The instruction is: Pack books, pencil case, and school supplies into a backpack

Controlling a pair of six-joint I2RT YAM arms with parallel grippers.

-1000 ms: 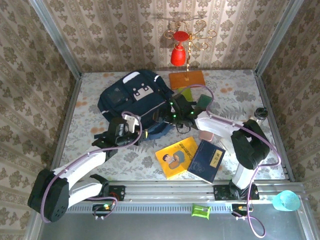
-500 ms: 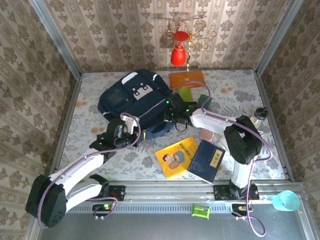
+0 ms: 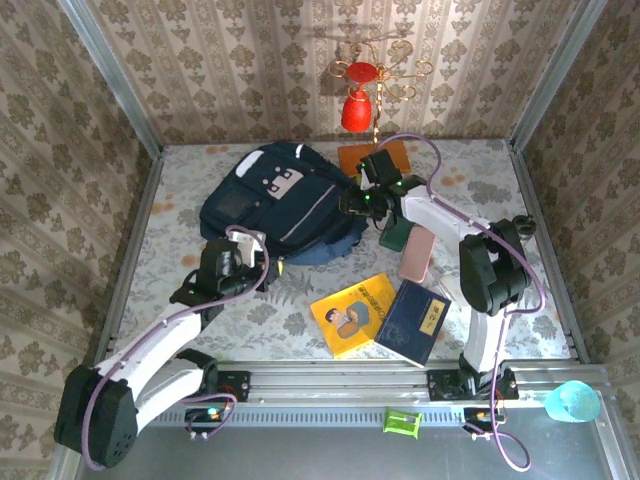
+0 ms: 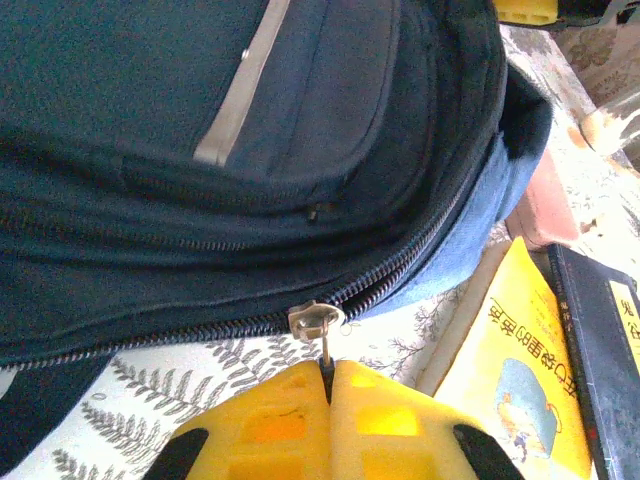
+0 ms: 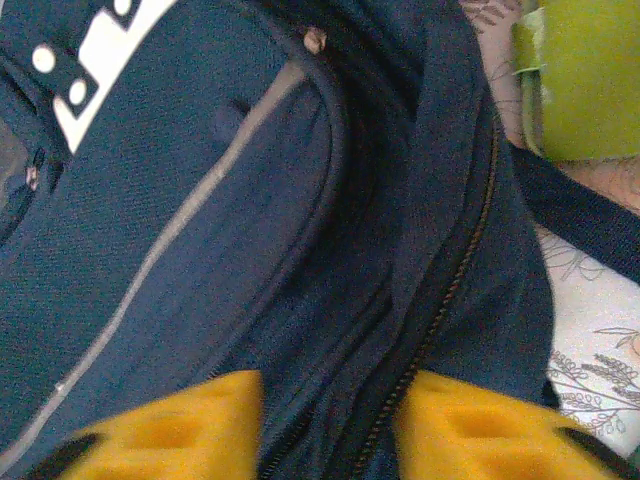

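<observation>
Damask-papered walls (image 3: 230, 70), leaf-patterned tabletop (image 3: 165, 260), navy backpack (image 3: 270, 205), yellow book (image 3: 350, 315)

Three walls papered in beige damask with vertical stripes enclose the space: a back wall (image 3: 230, 70), a left wall (image 3: 50, 180) and a right wall (image 3: 600, 170). Slanting grey metal corner posts (image 3: 108, 80) mark where they meet. The tabletop is covered by a pale cloth printed with grey fern leaves and faint orange blotches (image 3: 175, 215). A silver aluminium rail (image 3: 340, 378) runs along its near edge, with a plain grey metal ledge (image 3: 300, 450) below. A gold-stemmed ornament with a red bell (image 3: 357, 108) stands by the back wall. The light is soft and even, brightest on the upper back wall.
</observation>
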